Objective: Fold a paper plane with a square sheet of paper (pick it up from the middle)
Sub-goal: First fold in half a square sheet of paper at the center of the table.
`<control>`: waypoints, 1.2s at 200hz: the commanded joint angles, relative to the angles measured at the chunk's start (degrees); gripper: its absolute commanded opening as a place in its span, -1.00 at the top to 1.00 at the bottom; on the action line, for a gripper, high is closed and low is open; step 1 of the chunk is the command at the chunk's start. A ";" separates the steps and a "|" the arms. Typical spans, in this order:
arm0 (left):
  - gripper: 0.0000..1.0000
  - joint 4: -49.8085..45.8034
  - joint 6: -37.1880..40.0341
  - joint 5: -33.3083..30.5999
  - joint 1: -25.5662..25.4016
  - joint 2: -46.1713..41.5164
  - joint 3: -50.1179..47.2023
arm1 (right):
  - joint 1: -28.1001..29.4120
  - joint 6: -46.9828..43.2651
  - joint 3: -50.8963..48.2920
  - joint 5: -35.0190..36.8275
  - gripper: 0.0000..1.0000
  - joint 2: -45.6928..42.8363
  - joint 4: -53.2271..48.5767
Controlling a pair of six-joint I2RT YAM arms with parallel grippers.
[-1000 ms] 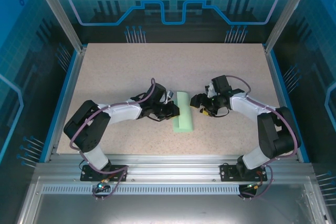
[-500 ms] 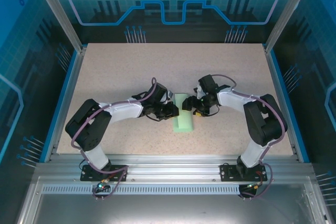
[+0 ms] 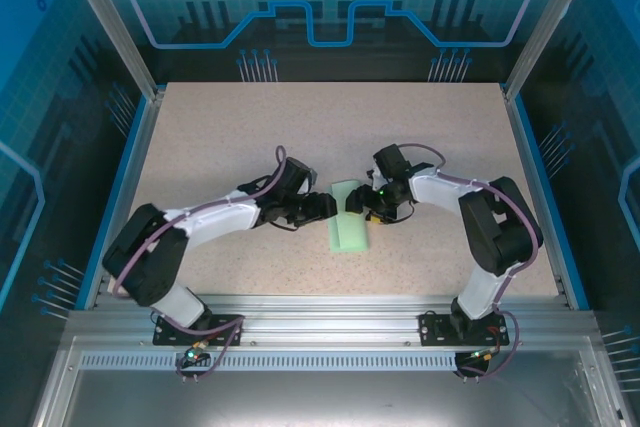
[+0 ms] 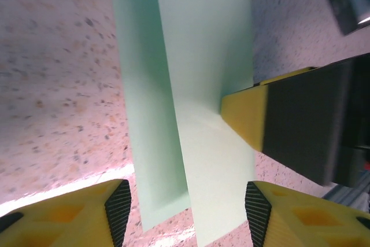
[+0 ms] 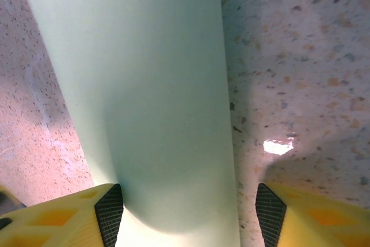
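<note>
Top external is showing the folded sheet of paper [image 3: 349, 219] lying in the middle of the worktop [image 3: 220, 147], a narrow strip with its long axis running near to far, no pointed end yet. The left hand [image 3: 322, 206] is flanking its far half from the left, the right hand [image 3: 362, 201] from the right, closer and lower. Both hands are part open, gripping nothing.
</note>
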 commanded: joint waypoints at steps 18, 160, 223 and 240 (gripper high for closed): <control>-0.19 -4.50 -2.96 -8.49 1.25 -5.69 -3.29 | 3.52 0.22 4.85 5.10 -0.28 2.54 -4.09; -0.16 -3.95 -4.17 -7.88 1.38 -5.66 -4.27 | 6.60 -2.72 10.01 10.74 -0.31 6.32 -10.07; -0.17 -3.77 -4.20 -7.70 1.40 -5.31 -4.28 | 7.81 -2.26 11.63 11.02 -0.34 6.65 -10.38; -0.17 -3.86 -4.20 -7.70 1.40 -5.27 -4.29 | 7.83 -2.55 12.47 11.90 -0.34 7.51 -11.39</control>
